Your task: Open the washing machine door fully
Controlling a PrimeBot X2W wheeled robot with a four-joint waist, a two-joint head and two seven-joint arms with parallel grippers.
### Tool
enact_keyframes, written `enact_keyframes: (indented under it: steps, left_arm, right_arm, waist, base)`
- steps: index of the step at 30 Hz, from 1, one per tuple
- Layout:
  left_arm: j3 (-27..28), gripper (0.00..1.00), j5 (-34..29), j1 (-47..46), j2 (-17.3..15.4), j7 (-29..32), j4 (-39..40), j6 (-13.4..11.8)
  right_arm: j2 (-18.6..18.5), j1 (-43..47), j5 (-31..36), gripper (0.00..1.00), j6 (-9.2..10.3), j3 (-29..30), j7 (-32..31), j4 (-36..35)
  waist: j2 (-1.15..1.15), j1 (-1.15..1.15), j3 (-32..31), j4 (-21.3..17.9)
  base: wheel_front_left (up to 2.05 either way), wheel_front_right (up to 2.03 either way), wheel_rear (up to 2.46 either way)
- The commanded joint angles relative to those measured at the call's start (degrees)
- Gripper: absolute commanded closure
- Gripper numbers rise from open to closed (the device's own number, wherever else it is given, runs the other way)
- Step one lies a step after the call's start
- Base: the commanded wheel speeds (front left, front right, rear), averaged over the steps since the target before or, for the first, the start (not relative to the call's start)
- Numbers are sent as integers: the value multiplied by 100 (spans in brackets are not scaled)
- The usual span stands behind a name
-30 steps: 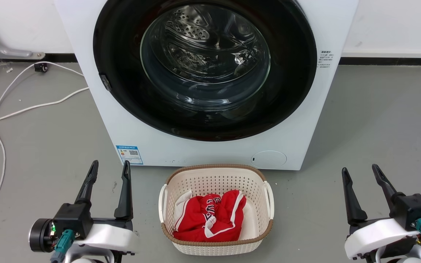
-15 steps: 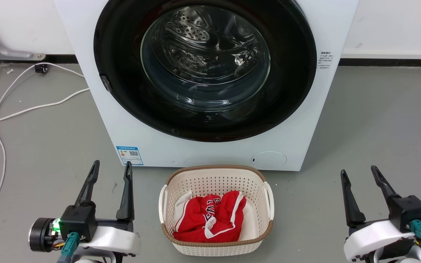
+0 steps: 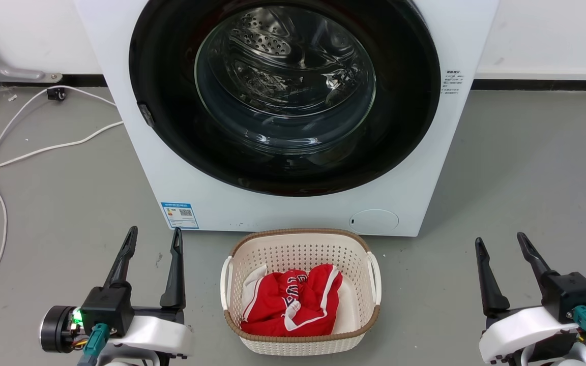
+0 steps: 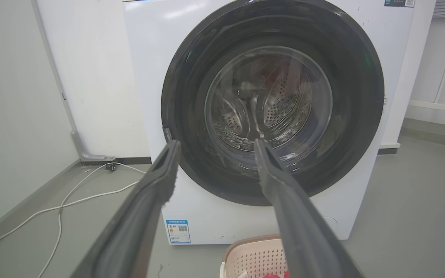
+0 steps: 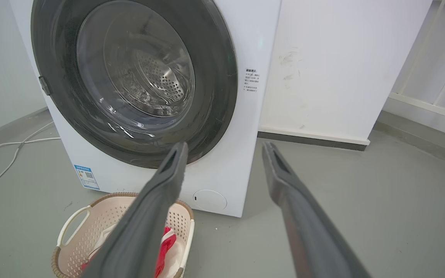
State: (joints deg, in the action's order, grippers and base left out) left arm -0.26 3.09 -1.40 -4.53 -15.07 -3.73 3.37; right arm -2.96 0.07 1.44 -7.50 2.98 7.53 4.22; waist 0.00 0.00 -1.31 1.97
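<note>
Grey floor under white walls. Dead ahead on it, washer, door flush in its front, small catch on the black ring's left edge. Well short of the door, low and off to either side: left tool and right tool, each with fingers spread wide, pinching nothing, tips aimed at the machine. Between the two, just before the washer's foot, basket with red clothes. Blue label low left on the front, round flap low right. White cable loose across the floor at left.

From the left wrist, door framed between the spread fingers, ring in sight up to its top edge, plus grey pipe at the wall's foot. From the right wrist, door seen slantwise at upper left, printed note beside the ring, scuffed wall further right.
</note>
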Motion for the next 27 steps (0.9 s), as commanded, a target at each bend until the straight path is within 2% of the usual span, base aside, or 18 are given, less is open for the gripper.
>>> enact_keyframes:
  steps: [1, 3, 4, 5, 11, 14, 15, 25, 27]
  left_arm:
    - [11, 0, -31, 31, 18, -15, -10, 16]
    - [18, 0, -35, 27, 25, -15, -20, 19]
    - [23, 0, -38, 22, 28, -15, -26, 26]
    - [27, 0, -40, 17, 31, -15, -30, 32]
    - [53, 0, -44, 5, 42, -15, -46, 54]
    - [70, 0, -45, 12, 48, -15, -56, 59]
    - [73, 0, -44, 14, 51, -15, -61, 62]
    - [130, 0, -38, -2, 67, -15, -51, 60]
    - [143, 0, -32, -25, 71, -15, -35, 58]
  right_arm:
    - [15, -36, -48, 0, 2, 7, 21, 23]
    - [15, -37, -98, 0, 2, 24, 29, 40]
    - [15, -40, -104, 60, 2, 25, 33, 46]
    - [15, -45, -125, 100, 2, 28, 34, 55]
    - [15, -77, -311, 100, 2, -19, 81, 93]
    - [15, -96, -1034, 100, 2, -28, 172, 182]
    - [15, -105, -1423, 100, 2, -40, 217, 241]
    - [13, -564, -7166, 100, 1, -504, 685, 811]
    - [9, -706, -8024, 100, 1, -500, 717, 822]
  waist:
    - [0, 0, 1, -2]
    - [0, 0, 2, -3]
    - [0, 0, 2, -4]
    - [0, 0, 2, -5]
    - [0, 0, 2, -8]
    - [0, 0, -2, -18]
    - [0, 0, -4, -21]
    - [0, 0, 34, -83]
    - [0, 0, 70, -103]
  base:
    - [0, 0, 0]
    - [0, 0, 0]
    - [0, 0, 0]
    - [0, 0, 0]
    - [0, 0, 0]
    - [0, 0, 0]
    - [0, 0, 0]
    - [0, 0, 0]
    - [0, 0, 0]
